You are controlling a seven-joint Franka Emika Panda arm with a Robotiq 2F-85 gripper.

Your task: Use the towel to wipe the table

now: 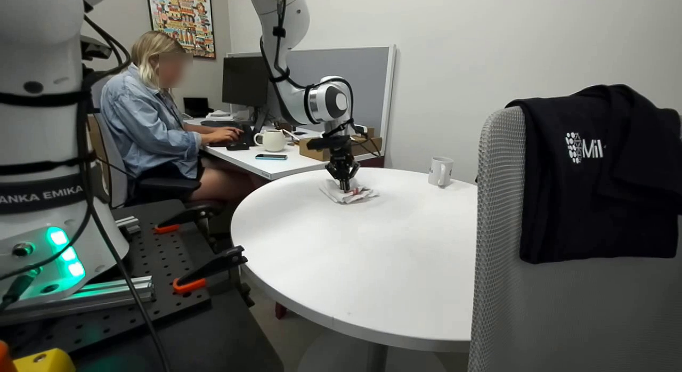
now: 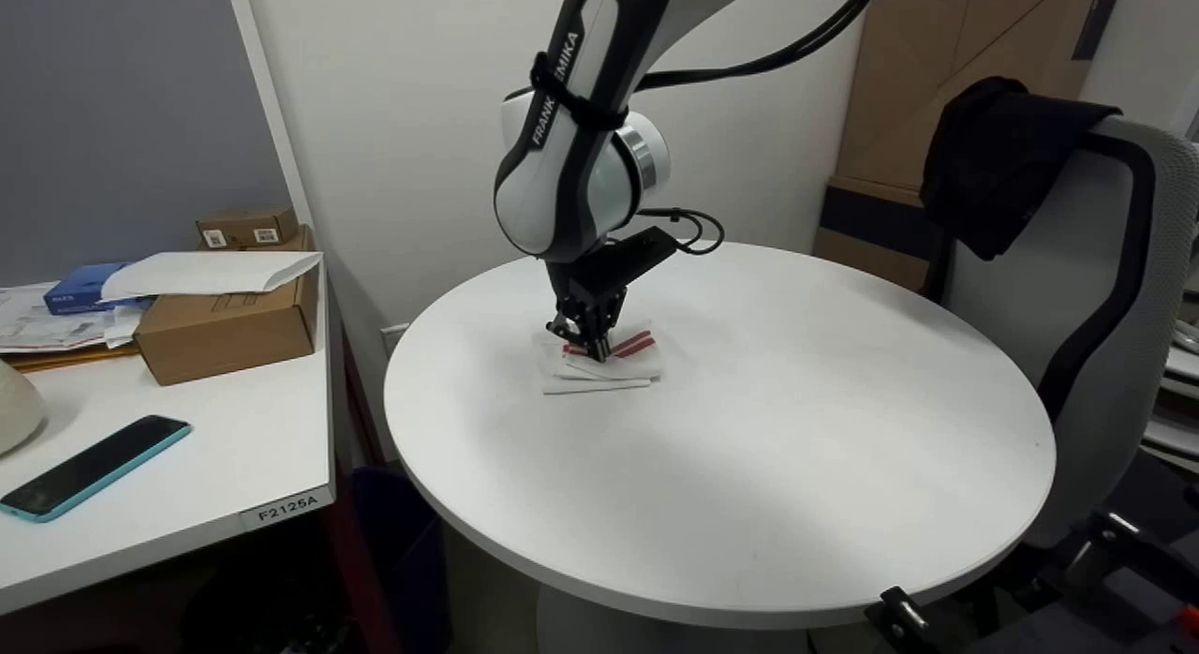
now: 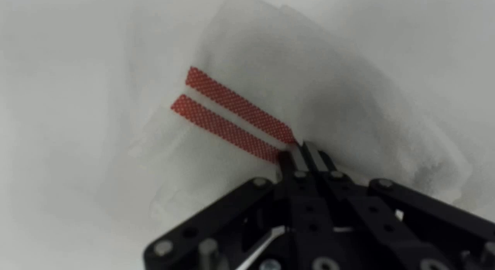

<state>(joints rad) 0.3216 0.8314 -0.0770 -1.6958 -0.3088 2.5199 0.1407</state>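
The towel is white with red stripes and lies loosely folded on the round white table (image 1: 373, 265). It shows in both exterior views, near the table's far side (image 1: 358, 197) (image 2: 626, 367). In the wrist view the towel (image 3: 270, 69) fills the middle, with two red stripes running to the fingertips. My gripper (image 3: 303, 147) points down into the towel, its fingers close together. A fold of cloth appears pinched between the tips; the very tips are partly hidden in the cloth. In both exterior views the gripper (image 1: 345, 187) (image 2: 600, 354) stands on the towel at table height.
A white mug (image 1: 440, 172) stands on the table near its far edge. A grey chair (image 1: 501, 228) with a black garment (image 1: 597, 191) stands beside the table. A desk (image 2: 234, 438) with boxes and a phone (image 2: 94, 467) adjoins; a person (image 1: 149, 111) sits there.
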